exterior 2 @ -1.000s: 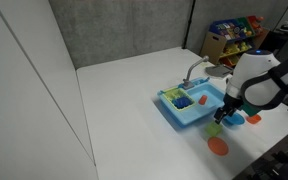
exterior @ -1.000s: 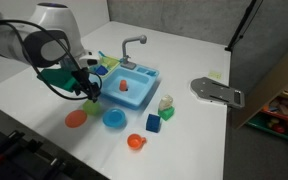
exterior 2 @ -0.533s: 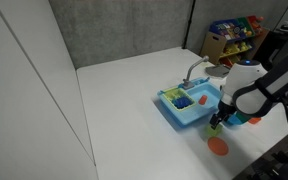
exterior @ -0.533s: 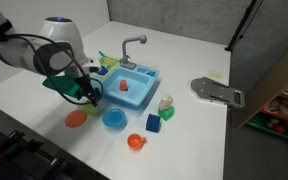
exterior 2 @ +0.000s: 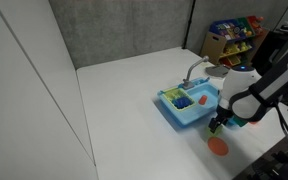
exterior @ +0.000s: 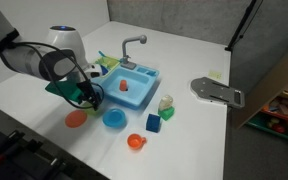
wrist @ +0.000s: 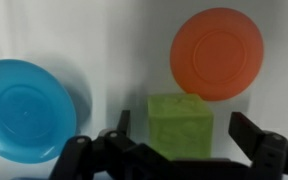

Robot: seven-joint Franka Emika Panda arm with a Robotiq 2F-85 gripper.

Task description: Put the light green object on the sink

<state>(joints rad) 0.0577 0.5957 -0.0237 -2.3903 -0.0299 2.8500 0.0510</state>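
Observation:
The light green object (wrist: 180, 118) is a small pale green block with rounded corners, lying on the white table. In the wrist view it sits between my gripper's (wrist: 182, 128) two open fingers, which do not touch it. In both exterior views the gripper (exterior: 90, 97) (exterior 2: 217, 123) is low over the table, beside the sink, and hides part of the block. The light blue sink (exterior: 142, 94) (exterior 2: 187, 116) has a grey faucet (exterior: 131, 45) and a small red piece in its basin.
An orange plate (wrist: 216, 53) (exterior: 76, 118) and a blue plate (wrist: 24, 108) (exterior: 114, 119) lie close on either side of the block. A darker green cube (exterior: 154, 124), an orange toy (exterior: 136, 141) and a pale piece (exterior: 165, 103) lie beyond. A grey metal fixture (exterior: 216, 92) sits near the table's edge.
The arm has shifted slightly and the gripper has come lower over the green block. The toys have not moved.

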